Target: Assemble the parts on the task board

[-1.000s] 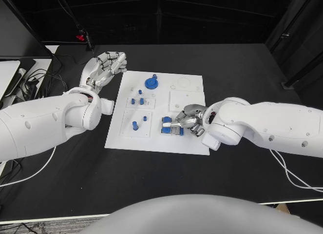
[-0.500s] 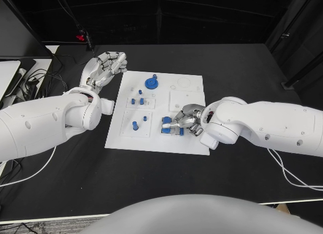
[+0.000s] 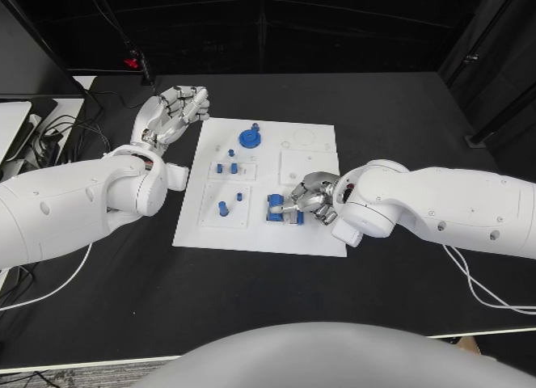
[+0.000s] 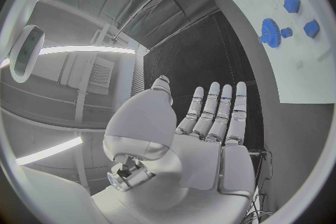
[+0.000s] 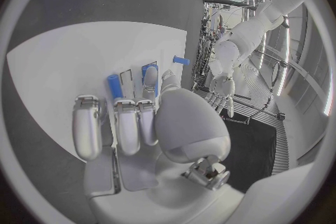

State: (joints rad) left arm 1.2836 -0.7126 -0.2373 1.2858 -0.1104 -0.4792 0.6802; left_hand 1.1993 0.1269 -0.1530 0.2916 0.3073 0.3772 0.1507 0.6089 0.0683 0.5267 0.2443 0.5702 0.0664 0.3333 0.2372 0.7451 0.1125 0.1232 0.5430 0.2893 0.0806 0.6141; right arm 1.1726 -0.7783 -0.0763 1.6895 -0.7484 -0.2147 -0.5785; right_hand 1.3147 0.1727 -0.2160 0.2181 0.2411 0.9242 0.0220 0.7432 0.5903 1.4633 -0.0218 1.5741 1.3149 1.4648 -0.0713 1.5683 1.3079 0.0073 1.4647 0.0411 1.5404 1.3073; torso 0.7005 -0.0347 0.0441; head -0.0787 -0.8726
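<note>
The white task board (image 3: 302, 234) lies mid-table. A blue gear (image 3: 251, 139) stands near its far edge, with small blue parts (image 3: 225, 168) and a blue peg (image 3: 225, 207) in recesses on its left half. My right hand (image 3: 310, 201) hovers over the board's near right part, its fingers curled above a blue part (image 3: 276, 207). In the right wrist view the fingertips (image 5: 127, 105) hover above a blue cylinder (image 5: 113, 85) and a blue piece (image 5: 149, 75). My left hand (image 3: 175, 109) hovers beyond the board's far left corner, fingers slightly bent and close together, holding nothing (image 4: 210, 117).
Black table (image 3: 384, 105) surrounds the board. Cables (image 3: 69, 129) and a pale panel (image 3: 6, 121) lie at the table's left edge. In the left wrist view the board (image 4: 280, 67) carries the gear (image 4: 269, 32) and three small blue parts (image 4: 292, 3).
The right hand's fingers have shifted slightly above the blue part, which now shows as one larger blue patch. The left hand has stayed put.
</note>
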